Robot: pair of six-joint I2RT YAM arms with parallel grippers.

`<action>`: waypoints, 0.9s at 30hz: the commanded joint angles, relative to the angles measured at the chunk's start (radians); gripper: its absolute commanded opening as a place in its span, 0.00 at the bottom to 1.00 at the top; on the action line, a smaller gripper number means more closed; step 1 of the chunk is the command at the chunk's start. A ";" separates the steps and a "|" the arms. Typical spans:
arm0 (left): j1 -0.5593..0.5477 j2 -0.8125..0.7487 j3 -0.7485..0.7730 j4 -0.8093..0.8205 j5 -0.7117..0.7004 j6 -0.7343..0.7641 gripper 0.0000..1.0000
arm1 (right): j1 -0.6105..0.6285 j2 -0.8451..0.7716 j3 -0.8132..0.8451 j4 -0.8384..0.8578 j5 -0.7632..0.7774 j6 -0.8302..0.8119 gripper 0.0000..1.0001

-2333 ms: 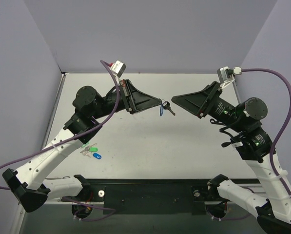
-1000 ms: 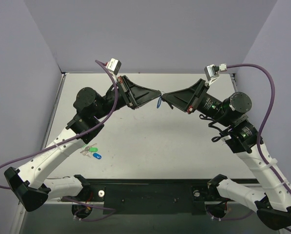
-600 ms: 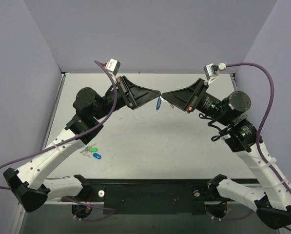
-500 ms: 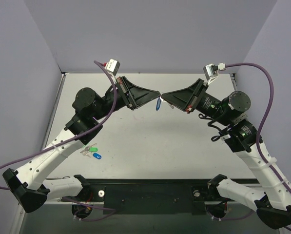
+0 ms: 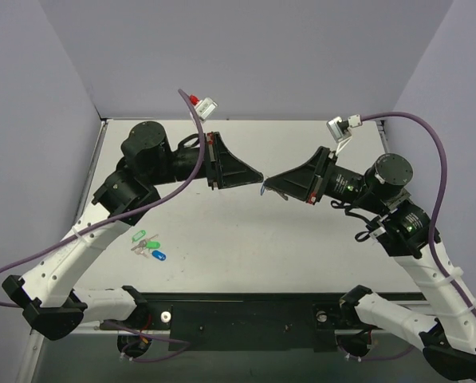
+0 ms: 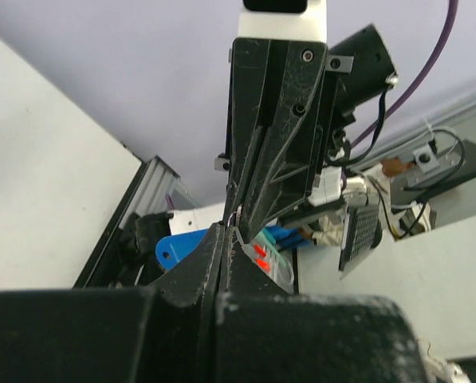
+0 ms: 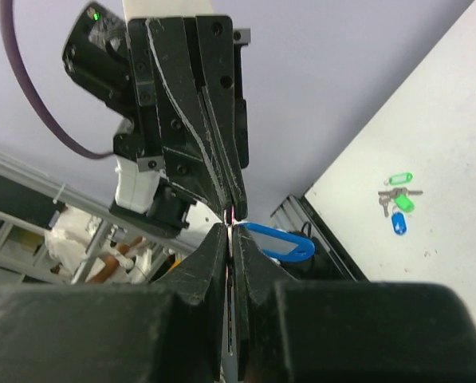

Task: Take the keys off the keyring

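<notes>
Both grippers meet tip to tip in the air above the table's middle. My left gripper [image 5: 259,179] [image 6: 224,233] is shut on the keyring's thin metal ring. The keyring's light-blue tag [image 5: 263,191] [image 6: 178,249] [image 7: 281,242] sticks out sideways right beside the tips. My right gripper [image 5: 268,187] [image 7: 231,229] is shut too, with a thin sliver of metal, the key, edge-on between its jaws. Most of the key is hidden by the fingers. In each wrist view the other gripper reaches down from above to the same spot.
A bunch of green and dark blue tags [image 5: 148,246] [image 7: 397,203] with small keys lies on the white table [image 5: 222,239] near the left arm's forearm. Grey walls close in the back and both sides.
The right gripper has closed from slightly open. Both tips have moved together toward the near side, the left wrist has turned, and the blue tag shows less from above.
</notes>
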 commanded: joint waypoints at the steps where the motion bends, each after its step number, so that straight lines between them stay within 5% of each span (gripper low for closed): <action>1: 0.003 -0.009 0.082 -0.083 0.134 0.100 0.00 | 0.006 -0.016 0.018 -0.134 -0.063 -0.118 0.00; 9: 0.009 0.003 0.139 -0.161 0.168 0.152 0.00 | 0.003 -0.019 0.031 -0.219 -0.066 -0.177 0.00; 13: 0.022 -0.067 0.000 -0.033 0.022 0.065 0.32 | -0.009 -0.016 0.041 -0.219 -0.006 -0.157 0.00; 15: 0.026 -0.145 -0.124 0.176 -0.036 -0.039 0.57 | -0.009 -0.009 0.039 -0.190 0.023 -0.115 0.00; 16: 0.028 -0.159 -0.163 0.298 -0.056 -0.073 0.59 | -0.009 -0.009 0.038 -0.156 0.034 -0.099 0.00; 27: 0.019 -0.258 -0.404 0.636 -0.322 -0.230 0.52 | 0.011 0.014 0.005 0.212 0.017 0.127 0.00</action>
